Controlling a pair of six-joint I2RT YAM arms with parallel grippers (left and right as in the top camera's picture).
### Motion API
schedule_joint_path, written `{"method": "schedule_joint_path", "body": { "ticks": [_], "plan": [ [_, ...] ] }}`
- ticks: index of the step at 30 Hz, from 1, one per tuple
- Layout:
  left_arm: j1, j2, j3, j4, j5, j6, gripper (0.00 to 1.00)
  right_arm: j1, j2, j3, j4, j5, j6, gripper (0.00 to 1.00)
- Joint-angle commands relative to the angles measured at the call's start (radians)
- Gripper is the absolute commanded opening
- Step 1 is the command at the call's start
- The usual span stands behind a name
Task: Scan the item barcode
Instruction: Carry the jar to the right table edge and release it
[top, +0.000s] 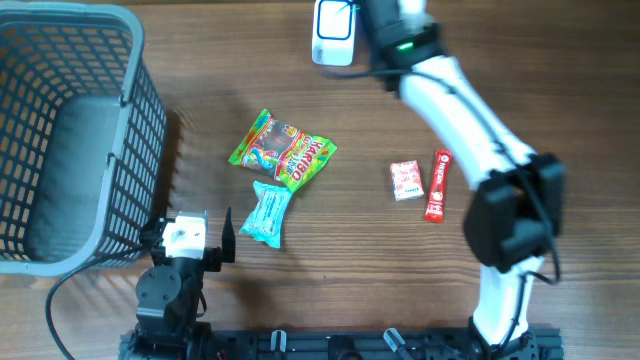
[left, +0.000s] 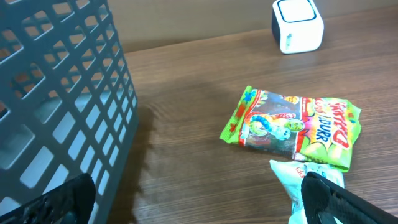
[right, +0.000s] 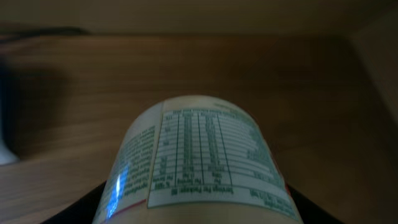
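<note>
Four packets (top: 283, 150), one basket (top: 150, 130) and one scanner (top: 334, 30) share the table (top: 570, 90); right gripper (right: 199, 211) clasps one bottle (right: 199, 155), left gripper (left: 199, 208) gapes wide, empty.

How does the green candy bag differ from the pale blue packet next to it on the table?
The green candy bag is bright green with many-coloured print; the pale blue packet is pale turquoise. The bag is wider and larger; the packet is narrow. In the overhead view the bag's long side runs mostly left to right, while the packet's runs mostly top to bottom. Both lie flat on the wooden table, close together, and neither is held.
</note>
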Motion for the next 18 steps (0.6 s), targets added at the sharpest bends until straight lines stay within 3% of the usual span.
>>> {"method": "schedule_joint_path", "body": {
  "ticks": [1, 4, 6, 12, 15, 18],
  "plan": [
    [-0.007, -0.002, -0.018, 0.000, 0.025, 0.015, 1.00, -0.166, -0.024, 0.010, -0.153, 0.035, 0.222, 0.64],
    [-0.007, 0.003, -0.040, 0.004, 0.028, -0.011, 1.00, -0.327, -0.015, 0.002, -0.224, -0.042, 0.254, 0.64],
    [-0.007, 0.006, -0.040, 0.007, 0.028, -0.014, 1.00, -0.508, -0.012, -0.005, -0.223, -0.222, 0.249, 0.64],
    [-0.007, 0.006, -0.040, 0.007, 0.028, -0.014, 1.00, -0.843, 0.031, -0.005, -0.183, -0.561, 0.250, 0.64],
    [-0.007, 0.006, -0.040, 0.007, 0.028, -0.014, 1.00, -0.948, 0.084, -0.005, -0.179, -0.598, 0.280, 0.64],
    [-0.007, 0.006, -0.040, 0.007, 0.028, -0.014, 1.00, -1.010, 0.145, -0.006, -0.169, -0.603, 0.283, 0.72]
  ]
}}
